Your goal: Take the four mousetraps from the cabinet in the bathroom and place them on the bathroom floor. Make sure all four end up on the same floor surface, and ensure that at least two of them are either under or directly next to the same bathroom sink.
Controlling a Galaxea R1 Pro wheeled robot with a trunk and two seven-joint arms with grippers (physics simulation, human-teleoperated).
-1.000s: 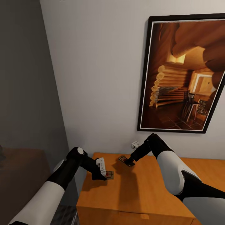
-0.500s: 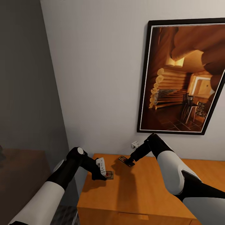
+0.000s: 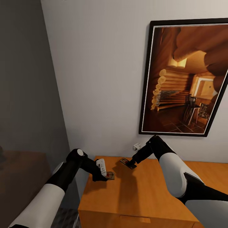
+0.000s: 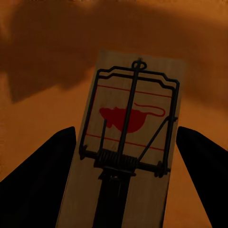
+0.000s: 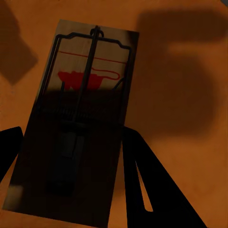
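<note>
Orange-brown wooden cabinet (image 3: 139,196), lower centre of the head view: smooth flat matt top, faint grain, a drawer-front seam along its near edge. Left arm, white forearm shell and black wrist, enters from the lower left; left gripper (image 3: 103,176) is angled down at the cabinet's left end, holding a mousetrap (image 3: 109,175). In the left wrist view this near mousetrap (image 4: 128,152) is a flat pale wooden rectangle with a red mouse print, red ruled lines, a dark wire bow, a coil spring and a black bar; one dark finger (image 4: 40,175) stands either side of the board, jaws holding it by its long edges. Right arm, same white and black finish, enters from the lower right; right gripper (image 3: 131,164) reaches to the cabinet's back centre, holding a second mousetrap (image 3: 126,162) above the cabinet top. In the right wrist view that far mousetrap (image 5: 78,118) has the same board, red print and wire work, its nearer half in shadow; a dark finger (image 5: 152,190) sits close along one long edge and another shows at the opposite corner, jaws gripping the board. Both traps are held above the cabinet top, apart from each other. Behind: plain pale grey wall, a small white fitting (image 3: 136,146) low on it, and a black-framed picture (image 3: 186,76) of a log-cabin interior at upper right. Darker grey wall (image 3: 25,95) fills the left side.
</note>
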